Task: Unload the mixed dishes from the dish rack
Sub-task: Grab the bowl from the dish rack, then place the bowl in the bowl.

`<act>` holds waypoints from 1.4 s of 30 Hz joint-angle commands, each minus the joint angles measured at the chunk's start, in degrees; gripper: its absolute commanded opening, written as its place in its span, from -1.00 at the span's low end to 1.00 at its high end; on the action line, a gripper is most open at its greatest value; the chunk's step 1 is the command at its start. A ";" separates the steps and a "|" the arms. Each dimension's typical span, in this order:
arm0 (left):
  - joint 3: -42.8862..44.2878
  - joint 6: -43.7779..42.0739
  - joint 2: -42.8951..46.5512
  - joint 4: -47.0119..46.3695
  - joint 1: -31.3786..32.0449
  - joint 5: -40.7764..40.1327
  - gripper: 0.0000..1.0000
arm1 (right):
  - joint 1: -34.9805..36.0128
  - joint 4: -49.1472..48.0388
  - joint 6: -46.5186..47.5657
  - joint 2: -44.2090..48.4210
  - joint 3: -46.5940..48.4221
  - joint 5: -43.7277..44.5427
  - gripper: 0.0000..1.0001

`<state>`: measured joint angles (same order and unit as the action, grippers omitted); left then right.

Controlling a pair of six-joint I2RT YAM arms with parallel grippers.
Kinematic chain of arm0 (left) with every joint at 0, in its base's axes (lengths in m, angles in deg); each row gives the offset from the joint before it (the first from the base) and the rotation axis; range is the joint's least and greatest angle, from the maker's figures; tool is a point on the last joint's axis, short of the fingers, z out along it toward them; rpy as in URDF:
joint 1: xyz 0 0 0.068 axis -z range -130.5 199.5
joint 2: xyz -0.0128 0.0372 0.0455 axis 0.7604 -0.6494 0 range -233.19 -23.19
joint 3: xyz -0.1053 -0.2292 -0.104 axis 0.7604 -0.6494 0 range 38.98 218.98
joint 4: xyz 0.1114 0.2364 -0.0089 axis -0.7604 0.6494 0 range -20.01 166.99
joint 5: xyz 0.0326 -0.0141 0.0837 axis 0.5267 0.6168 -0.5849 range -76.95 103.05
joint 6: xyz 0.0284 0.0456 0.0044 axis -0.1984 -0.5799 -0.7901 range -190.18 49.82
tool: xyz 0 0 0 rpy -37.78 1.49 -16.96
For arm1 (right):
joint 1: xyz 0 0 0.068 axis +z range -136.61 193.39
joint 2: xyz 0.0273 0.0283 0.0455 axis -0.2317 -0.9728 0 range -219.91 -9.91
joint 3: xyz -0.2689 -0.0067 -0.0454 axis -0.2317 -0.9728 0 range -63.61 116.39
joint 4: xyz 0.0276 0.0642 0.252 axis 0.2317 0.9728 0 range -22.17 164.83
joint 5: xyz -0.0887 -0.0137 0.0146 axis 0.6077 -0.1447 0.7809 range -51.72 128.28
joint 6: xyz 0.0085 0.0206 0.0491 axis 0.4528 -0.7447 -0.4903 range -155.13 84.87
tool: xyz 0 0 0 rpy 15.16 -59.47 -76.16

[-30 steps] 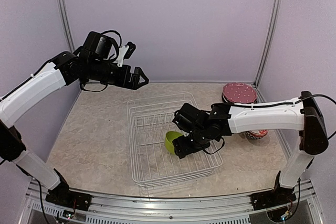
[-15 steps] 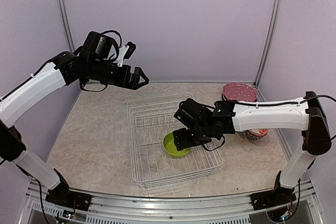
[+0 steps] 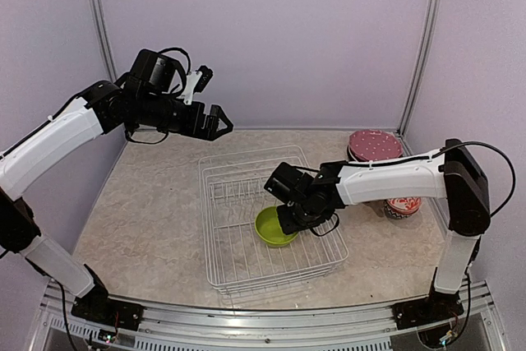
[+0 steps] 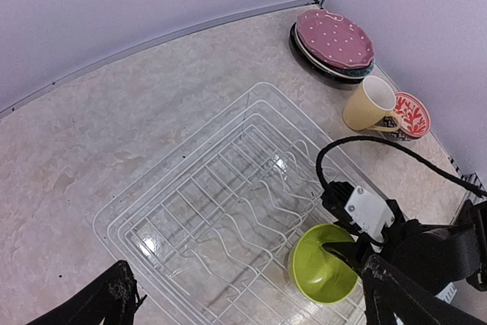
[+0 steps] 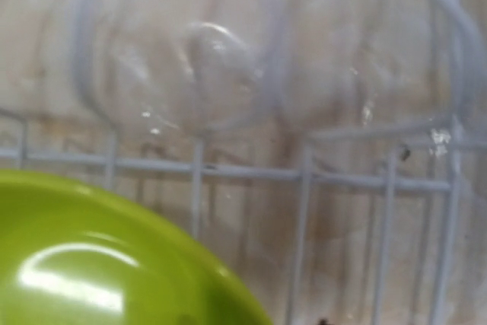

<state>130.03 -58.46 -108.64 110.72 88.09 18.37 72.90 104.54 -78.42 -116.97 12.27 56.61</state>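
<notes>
- The left gripper (image 3: pixel 218 119) hangs up high with its jaws spread wide and nothing between them. In its own wrist view only two dark tips poke in at the bottom corners, and the rest is cut off.
- The dish rack (image 3: pixel 238 256) lies below and ahead of that gripper, flat on the table (image 3: pixel 148 203). The only dish in it is the lime green bowl (image 3: pixel 269 228).
- The right gripper (image 3: pixel 289 221) is down inside the rack, right at the bowl's rim. The bowl sits mouth-up on the rack floor, just under and in front of its tips.
- From the left wrist view, one dark finger looks like it dips inside the bowl, and the other is hidden behind the gripper body.
- Honestly can't tell if the right gripper is pinching the rim or just sitting around it. Its own wrist cam is too close and blurry, showing only a slice of green bowl and some rack wires.
- Behind the right gripper, back along its forearm and outside the rack, is a pink dotted plate (image 3: pixel 375 145) on top of a stack. The plates underneath are mostly hidden.
- The pale yellow mug (image 4: pixel 369 104) and the red-white bowl (image 4: pixel 411 114) sit right against each other there too. From the top, the forearm covers the mug.
</notes>
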 commanded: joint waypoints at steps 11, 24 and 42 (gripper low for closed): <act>0.21 -0.14 0.73 0.17 -0.18 0.00 0.98 | 0.06 -1.90 1.24 -1.52 3.40 -1.80 -0.81; 0.27 -0.11 0.88 0.14 -0.18 0.21 0.98 | 0.17 -0.02 3.45 8.44 2.85 2.98 -1.00; 0.27 -0.01 0.74 0.14 -0.18 0.50 0.98 | -11.86 -0.85 -1.02 36.04 -8.59 18.84 -1.00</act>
<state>130.03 -58.46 -108.64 110.72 88.09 18.46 66.98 103.66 -75.77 -86.94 7.63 70.79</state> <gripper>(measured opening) 0.990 0.021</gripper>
